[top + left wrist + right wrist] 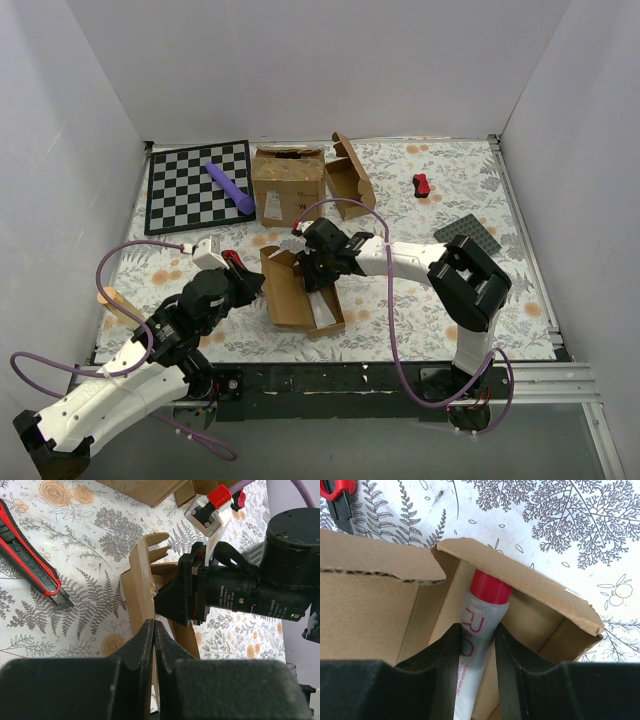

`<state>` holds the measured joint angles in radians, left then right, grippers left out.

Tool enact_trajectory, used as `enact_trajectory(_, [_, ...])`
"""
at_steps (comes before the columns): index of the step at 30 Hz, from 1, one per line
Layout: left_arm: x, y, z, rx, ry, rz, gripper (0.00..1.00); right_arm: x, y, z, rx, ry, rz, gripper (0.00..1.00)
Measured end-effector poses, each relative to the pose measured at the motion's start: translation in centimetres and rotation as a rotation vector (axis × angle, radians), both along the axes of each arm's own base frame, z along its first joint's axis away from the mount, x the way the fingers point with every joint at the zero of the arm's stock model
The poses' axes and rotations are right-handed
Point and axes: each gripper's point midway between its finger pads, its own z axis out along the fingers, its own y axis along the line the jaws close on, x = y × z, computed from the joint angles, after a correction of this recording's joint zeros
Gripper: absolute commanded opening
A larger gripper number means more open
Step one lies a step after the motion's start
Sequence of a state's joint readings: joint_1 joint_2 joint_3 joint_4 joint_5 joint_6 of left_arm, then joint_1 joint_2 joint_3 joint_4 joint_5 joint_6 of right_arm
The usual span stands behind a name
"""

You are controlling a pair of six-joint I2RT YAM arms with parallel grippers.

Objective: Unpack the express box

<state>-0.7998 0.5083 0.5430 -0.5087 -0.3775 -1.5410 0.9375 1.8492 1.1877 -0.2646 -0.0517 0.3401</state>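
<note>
The express box lies open in the middle of the table, its lid flap standing up on the left side. My left gripper is shut on the upright cardboard edge of that box; the wrist view shows the jaws pinched together over the thin wall. My right gripper reaches down into the box. Its fingers press both sides of a white tube with a red cap that lies inside, cap end under a folded side flap.
A red and black box cutter lies on the flowered cloth just left of the box. Behind stand a large printed carton, another small open mailer, and a chessboard with a purple object. A grey studded plate lies at right.
</note>
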Motion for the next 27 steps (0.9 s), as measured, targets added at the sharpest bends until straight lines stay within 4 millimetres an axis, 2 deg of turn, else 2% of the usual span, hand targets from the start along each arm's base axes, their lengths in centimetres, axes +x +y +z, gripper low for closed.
enact_trajectory(6, [0.0,0.0,0.0,-0.001,0.000,0.000,0.00,0.0,-0.2,0.4,-0.005,-0.005,-0.002,0.31])
enact_trajectory(10, [0.0,0.0,0.0,-0.002,0.000,0.000,0.00,-0.2,-1.1,1.9,-0.015,-0.020,-0.007,0.31])
enact_trajectory(15, [0.1,-0.1,0.1,-0.007,-0.004,0.001,0.00,-0.1,-1.4,6.2,0.038,-0.082,-0.016,0.31])
enact_trajectory(20, [0.2,-0.2,-0.1,-0.006,-0.002,0.001,0.00,0.4,-2.5,11.6,0.120,-0.160,-0.042,0.31])
enact_trajectory(23, [0.2,-0.3,-0.2,-0.004,0.000,-0.001,0.00,1.8,-4.1,13.7,0.145,-0.204,-0.084,0.31])
enact_trajectory(27, [0.3,-0.4,-0.1,-0.006,-0.002,-0.003,0.00,5.7,-8.5,14.4,0.122,-0.238,-0.210,0.32])
